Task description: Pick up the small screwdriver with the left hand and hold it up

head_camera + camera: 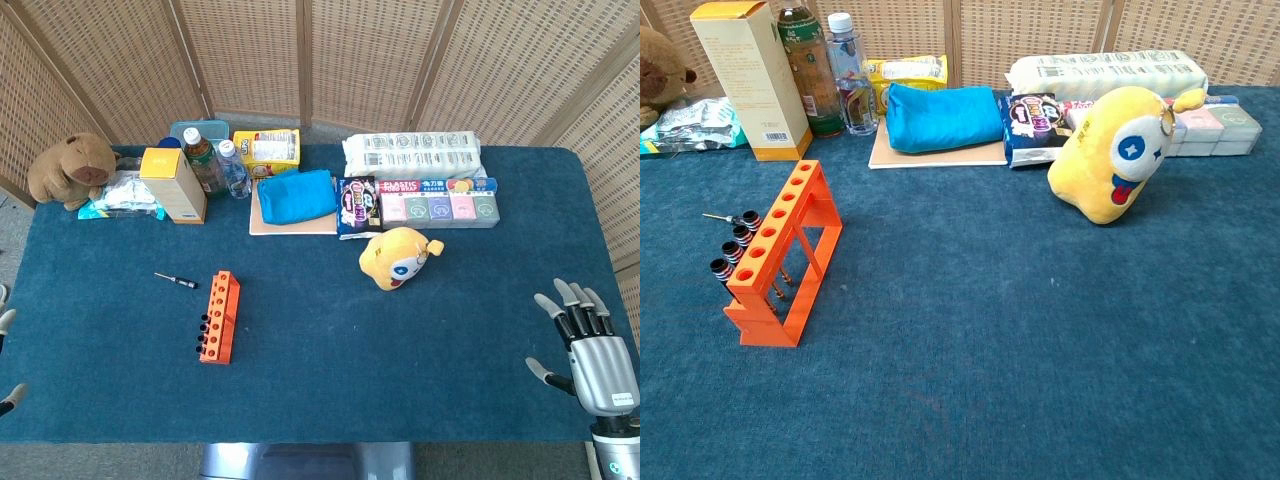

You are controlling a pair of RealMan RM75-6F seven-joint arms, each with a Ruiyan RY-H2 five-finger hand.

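Screwdriver, small, black-handled with thin metal shaft, lies flat on blue cloth table, just left of orange plastic rack, apart from it. My left hand barely in view at table's left edge; can't tell fingers' state. My right hand spread wide, empty. Plan: come from above, pinch handle, avoid rack. Rack holds few dark-handled bits at one end, other holes look empty.
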